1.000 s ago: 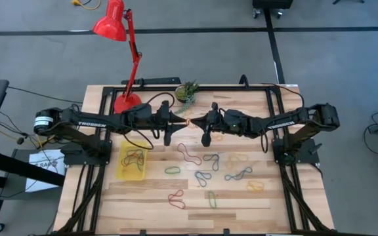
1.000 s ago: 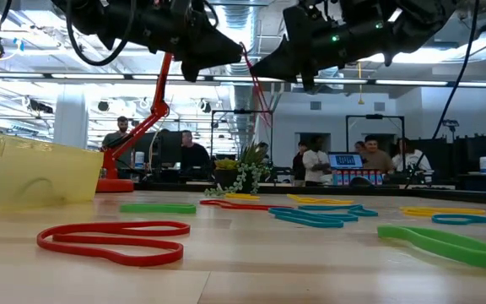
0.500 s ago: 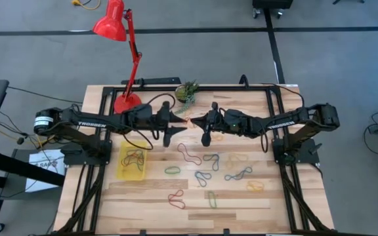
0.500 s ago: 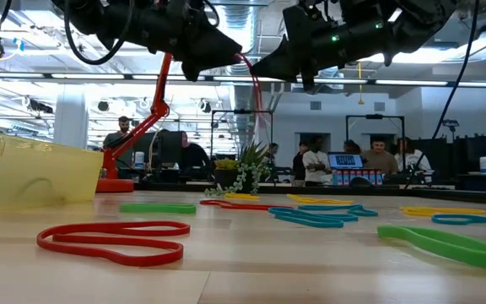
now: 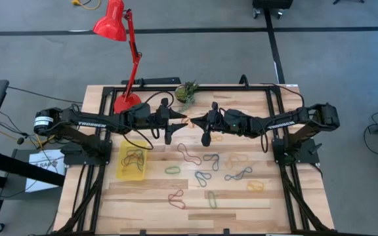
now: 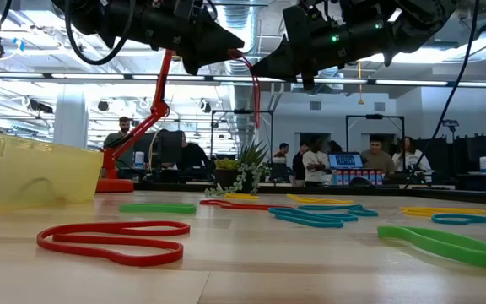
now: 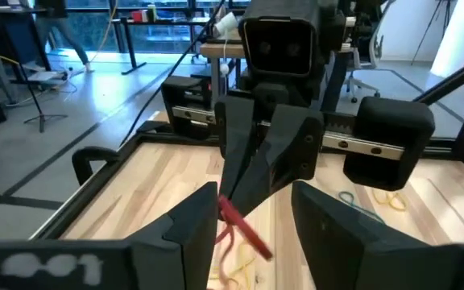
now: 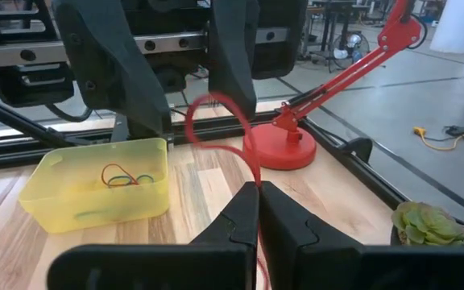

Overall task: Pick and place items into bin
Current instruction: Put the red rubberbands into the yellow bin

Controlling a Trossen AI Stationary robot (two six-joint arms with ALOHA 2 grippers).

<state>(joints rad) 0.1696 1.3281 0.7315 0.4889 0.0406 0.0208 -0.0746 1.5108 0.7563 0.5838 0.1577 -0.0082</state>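
Observation:
Above the table's far middle my two grippers face each other tip to tip. My right gripper point(image 5: 192, 122) point(image 8: 256, 189) is shut on a red rubber band point(image 8: 216, 109) point(image 6: 255, 89). My left gripper point(image 5: 180, 118) point(image 7: 252, 201) is open, and the band's loop reaches in between its fingers; I cannot tell whether it touches them. Several other bands point(image 5: 205, 177) in red, green, blue and yellow lie flat on the wood. The yellow bin point(image 5: 119, 165) point(image 8: 95, 189) stands at the left with a few bands point(image 5: 134, 157) in it. My right gripper pinches a strand of the red band point(image 8: 254, 176) between its two fingertips. The fingers lie about level and point toward the table's left. The band arches forward toward my left gripper, and its free part point(image 6: 256, 114) hangs slack, clear of the table.
A red lamp's base point(image 5: 126, 102) and a small green plant point(image 5: 187, 92) stand at the table's far edge, close behind the grippers. A black frame point(image 5: 277, 124) borders the table. People are in the room beyond point(image 6: 315, 160).
My left gripper has opened and rolled slightly while staying in place. The red band, first drawn in straight strands between the two grippers, has gone slack and now curves down from my right gripper.

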